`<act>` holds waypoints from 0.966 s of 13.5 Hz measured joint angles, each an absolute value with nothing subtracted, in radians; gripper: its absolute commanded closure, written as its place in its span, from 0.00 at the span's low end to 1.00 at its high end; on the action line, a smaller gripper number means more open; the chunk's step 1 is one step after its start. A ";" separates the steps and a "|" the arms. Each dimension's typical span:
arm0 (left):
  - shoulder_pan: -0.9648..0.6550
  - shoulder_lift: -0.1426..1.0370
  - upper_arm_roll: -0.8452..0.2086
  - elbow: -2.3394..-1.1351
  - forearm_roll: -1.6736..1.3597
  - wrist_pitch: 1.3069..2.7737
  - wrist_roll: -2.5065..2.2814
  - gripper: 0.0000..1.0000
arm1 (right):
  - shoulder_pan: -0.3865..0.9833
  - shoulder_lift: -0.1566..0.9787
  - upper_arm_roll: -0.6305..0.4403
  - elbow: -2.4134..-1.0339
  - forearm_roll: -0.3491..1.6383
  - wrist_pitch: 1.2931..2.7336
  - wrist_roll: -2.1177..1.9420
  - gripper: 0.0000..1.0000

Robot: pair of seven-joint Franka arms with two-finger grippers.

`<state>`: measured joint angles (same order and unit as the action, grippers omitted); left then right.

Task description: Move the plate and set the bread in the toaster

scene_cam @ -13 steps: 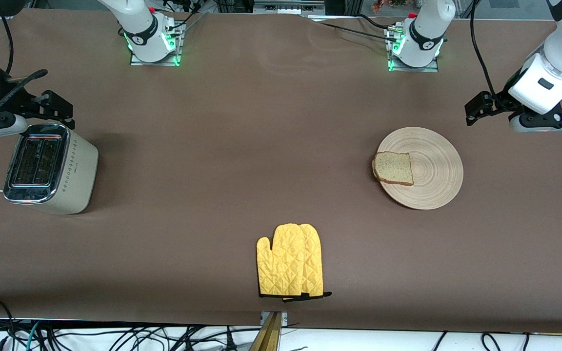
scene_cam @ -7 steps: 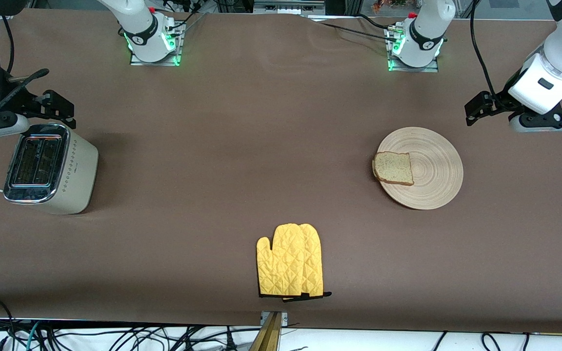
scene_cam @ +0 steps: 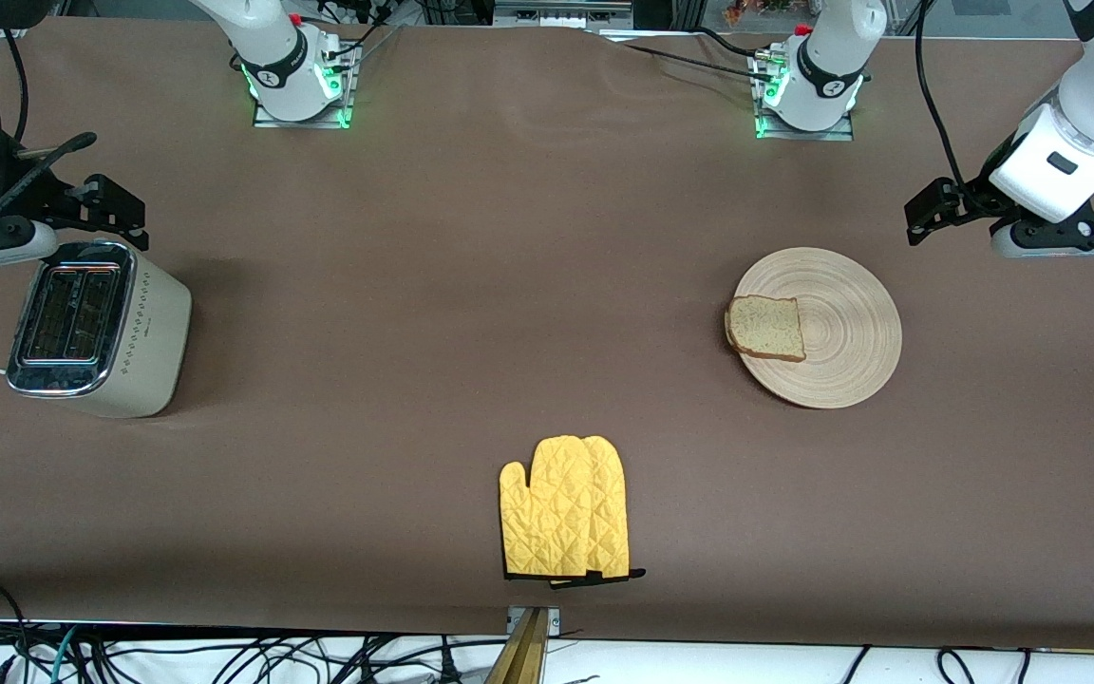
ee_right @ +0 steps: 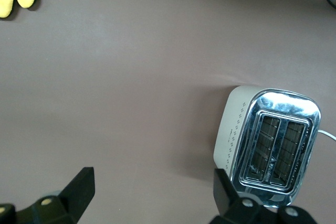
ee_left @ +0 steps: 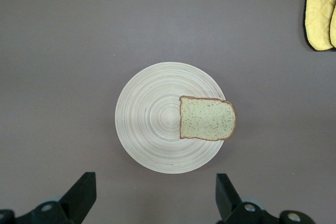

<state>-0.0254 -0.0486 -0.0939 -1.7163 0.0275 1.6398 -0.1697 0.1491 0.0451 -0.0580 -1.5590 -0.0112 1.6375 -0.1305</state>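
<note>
Resting bread on plate, toaster lettering unreadable

Left gripper was cut by the left wrist view's frame edge, only finger tips showing; its fingers could be made out in the front view. Right gripper likewise clipped. Oven mitt ran off the frame corner, well apart from the left gripper. Toaster slot interiors too dark to read; its cord was cut off.
</note>
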 measured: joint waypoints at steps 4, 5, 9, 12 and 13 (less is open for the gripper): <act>-0.026 -0.049 -0.094 -1.716 0.028 1.640 -0.170 0.00 | 0.160 0.045 -0.053 -1.558 -0.023 1.637 -0.130 0.00; -0.026 -0.049 -0.094 -1.715 0.028 1.640 -0.170 0.00 | 0.160 0.045 -0.050 -1.558 -0.023 1.637 -0.130 0.00; -0.027 -0.049 -0.094 -1.714 0.028 1.640 -0.170 0.00 | 0.162 0.045 -0.042 -1.558 -0.025 1.637 -0.130 0.00; -0.027 -0.049 -0.094 -1.714 0.028 1.640 -0.170 0.00 | 0.162 0.045 -0.042 -1.558 -0.026 1.637 -0.130 0.00; -0.027 -0.049 -0.094 -1.714 0.028 1.640 -0.170 0.00 | 0.162 0.045 -0.042 -1.558 -0.026 1.637 -0.130 0.00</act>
